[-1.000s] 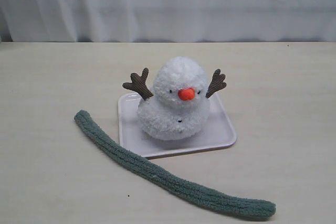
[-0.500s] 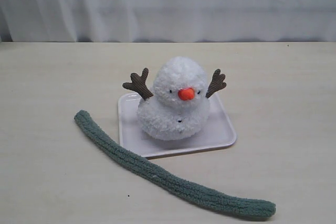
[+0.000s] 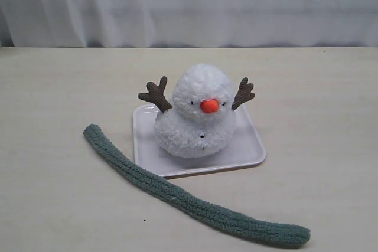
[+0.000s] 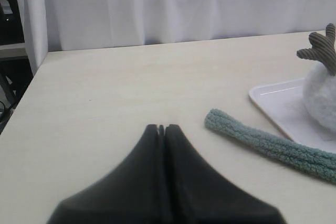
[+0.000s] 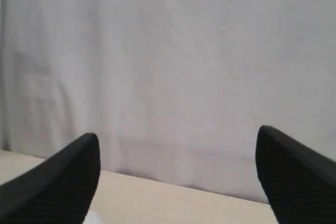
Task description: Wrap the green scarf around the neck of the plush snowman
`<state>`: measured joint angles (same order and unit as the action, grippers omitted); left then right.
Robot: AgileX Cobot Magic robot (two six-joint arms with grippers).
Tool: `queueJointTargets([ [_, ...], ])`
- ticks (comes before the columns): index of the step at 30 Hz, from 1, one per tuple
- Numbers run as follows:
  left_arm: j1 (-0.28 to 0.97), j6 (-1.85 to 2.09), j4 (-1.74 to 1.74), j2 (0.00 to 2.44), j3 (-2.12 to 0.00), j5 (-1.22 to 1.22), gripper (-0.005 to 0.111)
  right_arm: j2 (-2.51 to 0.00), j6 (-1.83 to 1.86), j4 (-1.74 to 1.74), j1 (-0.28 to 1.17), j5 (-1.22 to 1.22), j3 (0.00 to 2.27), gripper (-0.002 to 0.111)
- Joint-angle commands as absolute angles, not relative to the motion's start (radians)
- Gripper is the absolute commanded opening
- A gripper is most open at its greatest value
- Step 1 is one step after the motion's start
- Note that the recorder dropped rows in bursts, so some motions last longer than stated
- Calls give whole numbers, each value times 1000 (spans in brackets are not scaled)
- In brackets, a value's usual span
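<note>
Left gripper (image 4: pixel 161 127) is showing both black fingers pressed together at the tips, with nothing held between them; it is hovering over bare table (image 3: pixel 53 193), near the scarf's rounded left end but apart from it.

Green scarf (image 3: pixel 177 199) is lying flat on the table in a shallow curve, running from its left end beside the tray down toward the near right. It is passing just beside the near left corner of the tray (image 3: pixel 248 151); contact there cannot be confirmed.

Plush snowman (image 3: pixel 198 122) is sitting upright on the pale tray at centre, orange nose (image 3: pixel 209 105) facing forward and brown twig arms (image 3: pixel 156 94) raised. The snowman's neck (image 3: pixel 180 112) is showing bare, with the scarf nowhere touching the plush.

Right gripper (image 5: pixel 177 135) is standing with its jaws spread wide, gripping nothing and facing the white curtain (image 5: pixel 168 51).
</note>
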<state>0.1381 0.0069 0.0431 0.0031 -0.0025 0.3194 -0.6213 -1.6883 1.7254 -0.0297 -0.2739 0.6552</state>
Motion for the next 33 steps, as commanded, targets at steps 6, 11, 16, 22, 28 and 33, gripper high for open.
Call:
queueJointTargets([
  [6, 135, 5, 39, 0, 0, 310, 0, -828, -1170, 1463, -32, 457, 684, 76],
  [11, 135, 5, 39, 0, 0, 310, 0, -984, -530, 713, -32, 614, 840, 75],
  [16, 135, 5, 39, 0, 0, 310, 0, -1123, -204, 350, -32, 922, 956, 75],
  [22, 135, 5, 39, 0, 0, 310, 0, -1168, 219, -50, -32, 1068, 962, 75],
  [28, 135, 5, 39, 0, 0, 310, 0, -1164, 750, -644, -24, 1202, 909, 75],
  [33, 135, 5, 39, 0, 0, 310, 0, -1159, 924, -602, 133, 1049, 765, 75],
])
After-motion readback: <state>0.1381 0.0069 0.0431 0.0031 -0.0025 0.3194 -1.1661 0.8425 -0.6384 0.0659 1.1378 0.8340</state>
